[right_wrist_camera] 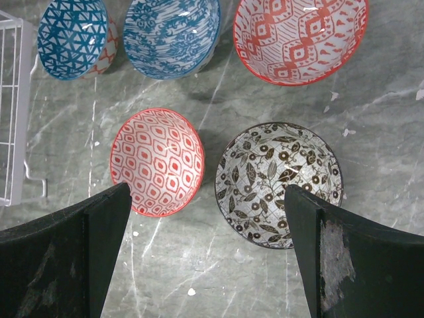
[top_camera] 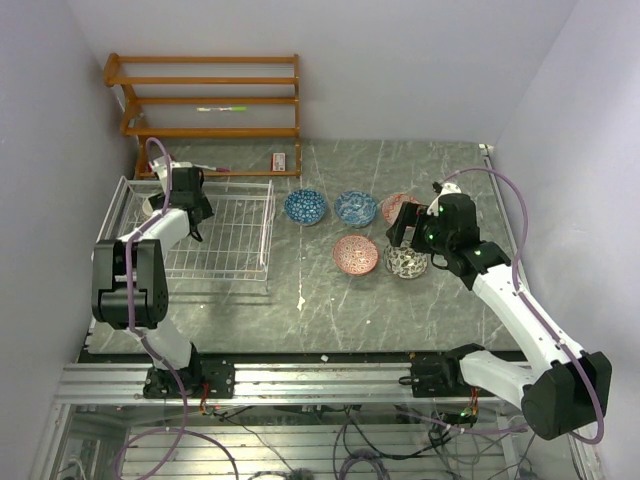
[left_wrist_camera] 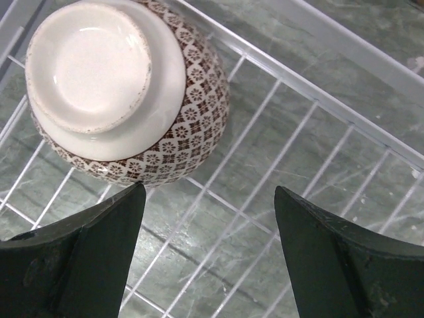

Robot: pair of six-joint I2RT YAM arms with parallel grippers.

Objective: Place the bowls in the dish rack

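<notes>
A tan-brown bowl [left_wrist_camera: 126,93] lies upside down in the white wire dish rack [left_wrist_camera: 311,86], at its far-left part. My left gripper [left_wrist_camera: 209,199] is open and empty just beside that bowl, over the rack [top_camera: 235,235]. On the table stand two blue bowls [right_wrist_camera: 71,36] [right_wrist_camera: 171,33], a large red-patterned bowl [right_wrist_camera: 299,36], a pink-red bowl [right_wrist_camera: 157,161] and a black-and-white bowl [right_wrist_camera: 278,182]. My right gripper [right_wrist_camera: 209,195] is open and empty, hovering above the gap between the pink-red and black-and-white bowls. In the top view it [top_camera: 408,232] partly hides the red bowl [top_camera: 393,205].
An orange-brown wooden shelf unit [top_camera: 210,100] stands against the back wall behind the rack. A small red-and-white object [top_camera: 280,161] lies by its foot. Walls close in on the left and right. The rack's near right corner [right_wrist_camera: 16,112] shows in the right wrist view.
</notes>
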